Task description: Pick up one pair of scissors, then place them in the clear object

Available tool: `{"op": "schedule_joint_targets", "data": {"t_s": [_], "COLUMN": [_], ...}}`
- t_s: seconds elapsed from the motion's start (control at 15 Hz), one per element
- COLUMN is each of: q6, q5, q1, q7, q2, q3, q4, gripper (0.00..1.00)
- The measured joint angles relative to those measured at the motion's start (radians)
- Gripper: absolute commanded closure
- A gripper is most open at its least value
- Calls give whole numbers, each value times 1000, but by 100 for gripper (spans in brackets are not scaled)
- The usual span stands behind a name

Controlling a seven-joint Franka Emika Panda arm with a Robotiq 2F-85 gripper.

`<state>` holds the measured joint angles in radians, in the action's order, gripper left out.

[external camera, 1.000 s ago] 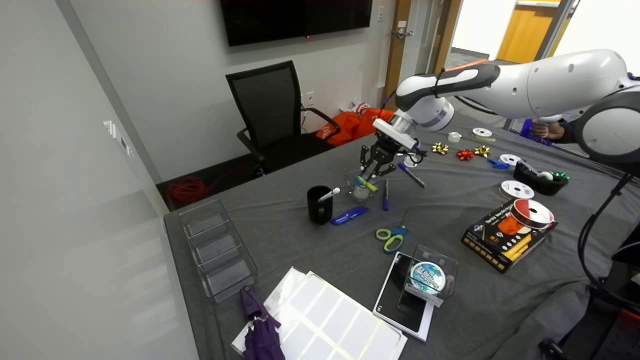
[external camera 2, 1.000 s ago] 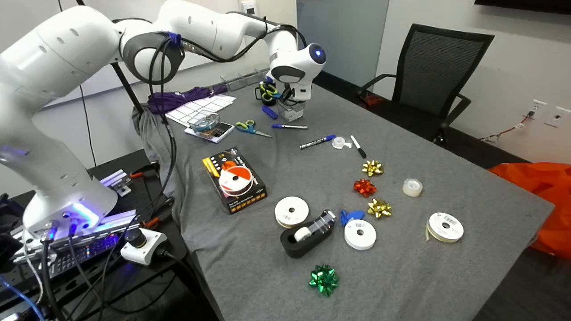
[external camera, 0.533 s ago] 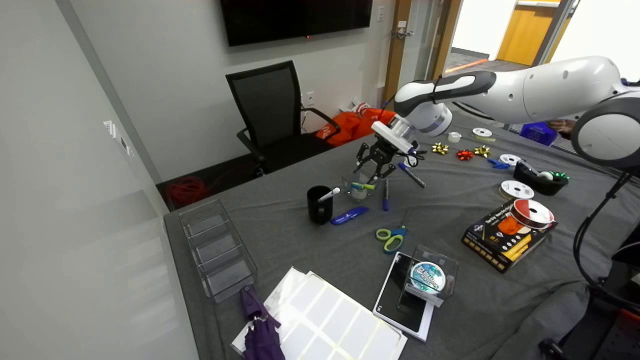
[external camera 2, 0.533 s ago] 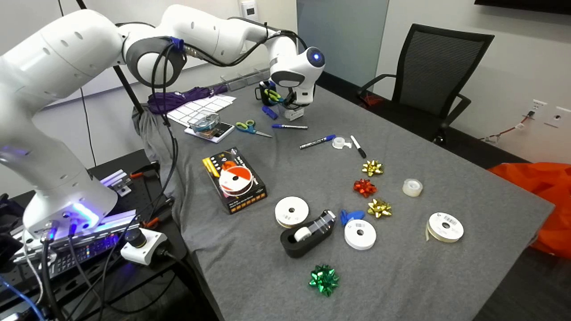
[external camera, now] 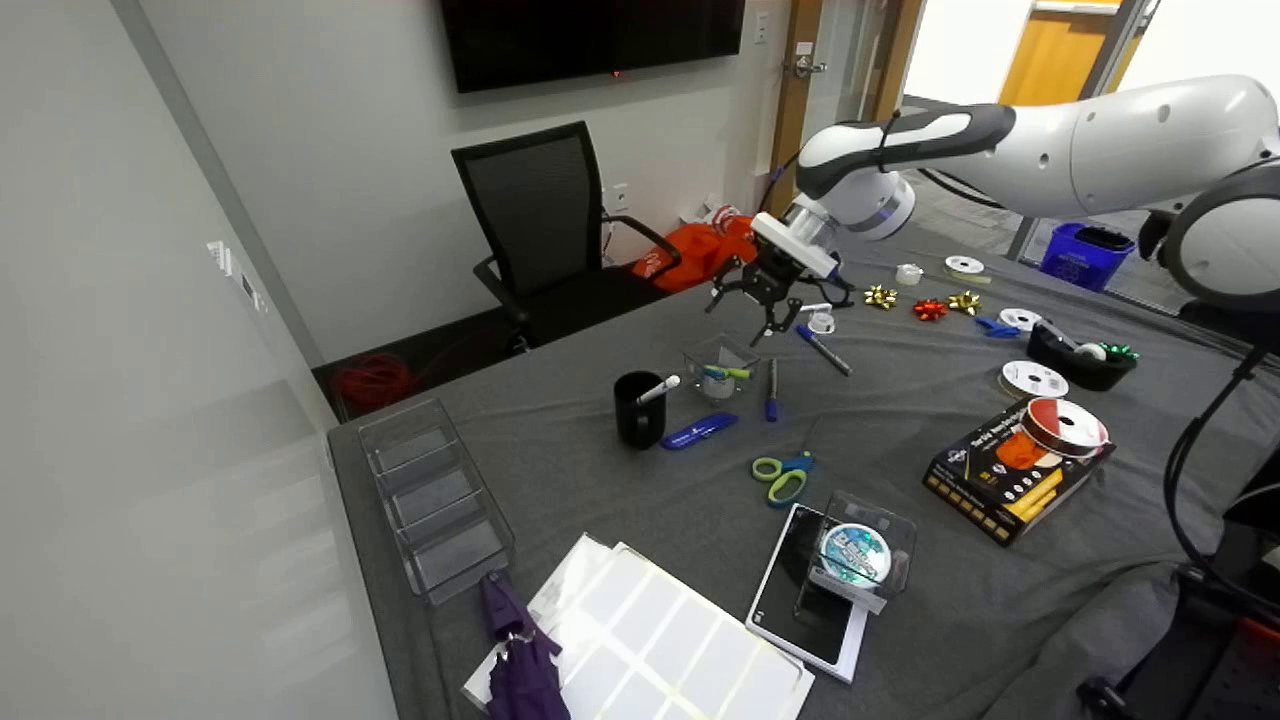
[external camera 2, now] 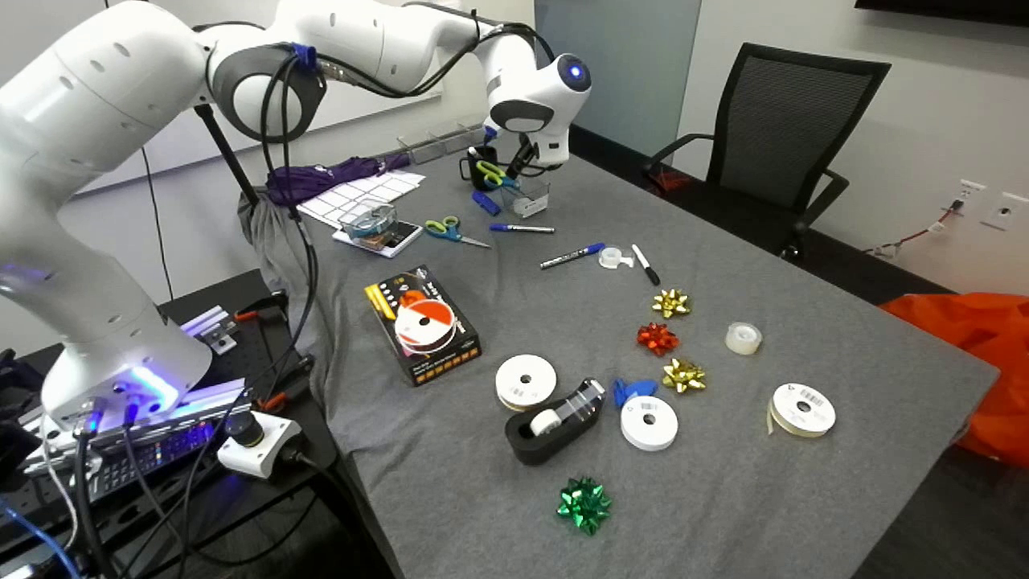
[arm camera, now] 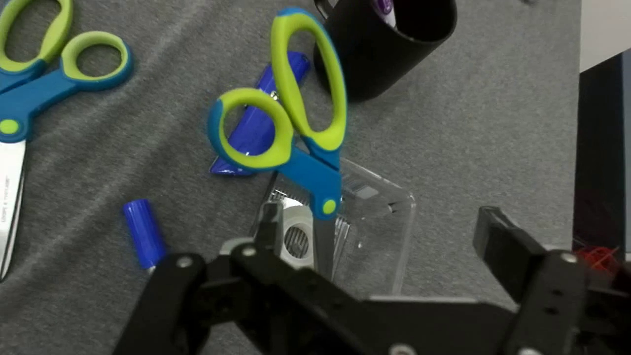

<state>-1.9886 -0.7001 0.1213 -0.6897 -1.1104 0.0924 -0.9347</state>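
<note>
Jaws risen, parted | loop-handled scissors (arm camera: 315, 178) tilted, partly in clear boxy bin (arm camera: 382, 224)

- Scissors (arm camera: 315, 175), blue and lime: tilted in a clear bin (arm camera: 408, 222), blades inside, handles past the rim towards 11 o'clock in the wrist view.
- Matching pair (external camera: 801, 462): flat on the surface (external camera: 590, 480), at the bin's 5 o'clock in an exterior view, blades to 1 o'clock.
- Organiser (external camera: 437, 497): clear, several compartments, at the bin's 8 o'clock there.
</note>
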Motion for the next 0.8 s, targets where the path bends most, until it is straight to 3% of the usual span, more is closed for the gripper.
{"op": "schedule_joint_targets", "data": {"t_s": [0.27,0.8], "q6": [37,23], "q5": [99,360], "q1": [7,29], "q7": [100,463], "q2": [115,358], "q3": [-36,-144], "q4": [-101,-438], "gripper": [0,0]}}
